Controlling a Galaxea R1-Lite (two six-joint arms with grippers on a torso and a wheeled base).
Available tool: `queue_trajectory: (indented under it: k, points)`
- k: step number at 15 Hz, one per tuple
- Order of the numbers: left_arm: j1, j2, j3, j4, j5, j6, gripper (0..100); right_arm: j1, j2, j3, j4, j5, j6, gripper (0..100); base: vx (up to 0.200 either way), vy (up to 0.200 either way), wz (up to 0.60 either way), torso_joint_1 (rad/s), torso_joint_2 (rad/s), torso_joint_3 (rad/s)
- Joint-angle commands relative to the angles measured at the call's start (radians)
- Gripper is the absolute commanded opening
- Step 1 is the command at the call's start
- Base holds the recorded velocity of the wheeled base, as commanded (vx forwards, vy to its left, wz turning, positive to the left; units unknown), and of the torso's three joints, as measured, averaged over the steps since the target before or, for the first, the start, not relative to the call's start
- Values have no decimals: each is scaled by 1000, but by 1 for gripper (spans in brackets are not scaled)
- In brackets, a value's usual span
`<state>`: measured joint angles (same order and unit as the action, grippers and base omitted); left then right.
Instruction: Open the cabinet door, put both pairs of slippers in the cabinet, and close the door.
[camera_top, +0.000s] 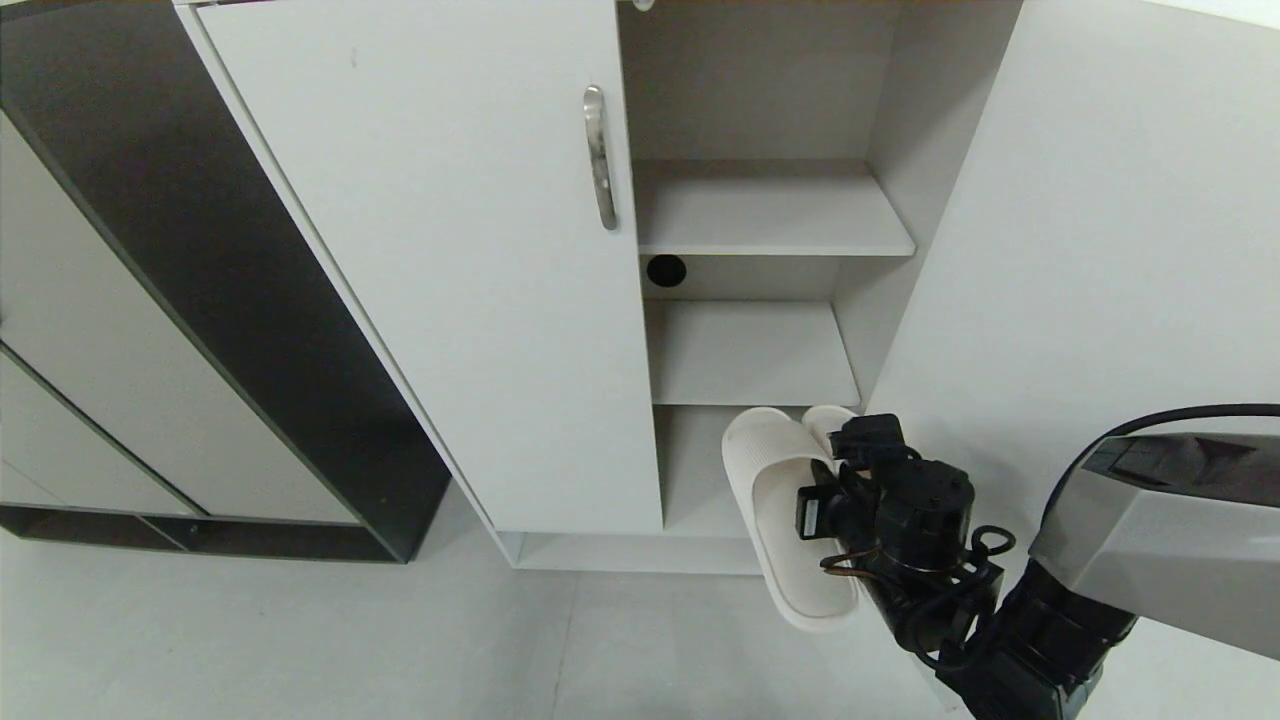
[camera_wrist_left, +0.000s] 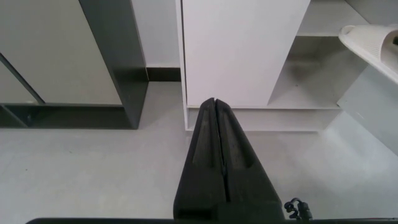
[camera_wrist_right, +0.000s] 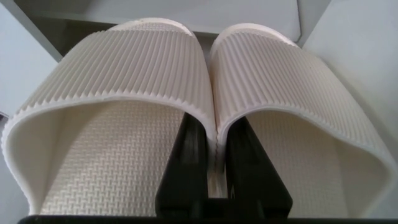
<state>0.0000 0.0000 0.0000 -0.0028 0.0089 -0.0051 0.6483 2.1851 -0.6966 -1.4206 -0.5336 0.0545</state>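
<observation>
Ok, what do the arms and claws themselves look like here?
The right arm ends in chunky, rounded black joint housings, with thin black cables looping off them and a smooth silver-grey shell farther back. The right claw has two flat matte-black fingers. The left claw is matte black too, with long, flat fingers that taper toward the tips.

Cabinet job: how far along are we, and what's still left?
Done: the right door stands open. In hand: the right gripper is shut on a pair of white slippers, held before the bottom compartment, not set down. The left gripper is shut, holding nothing. Left: place this pair, then apparently the second, since the visible shelves hold no slippers; close the door.
</observation>
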Motion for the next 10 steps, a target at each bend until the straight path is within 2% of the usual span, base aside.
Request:
queue_trajectory:
  k: [1,10]
  points:
    - [0,2,0,0,0,-1,0,-9,-11,8,0,0,-1,0,0,0,0,0,0,0]
    - [0,2,0,0,-1,1,0,-32,-39,29,0,32,1,0,0,0,0,0,0,0]
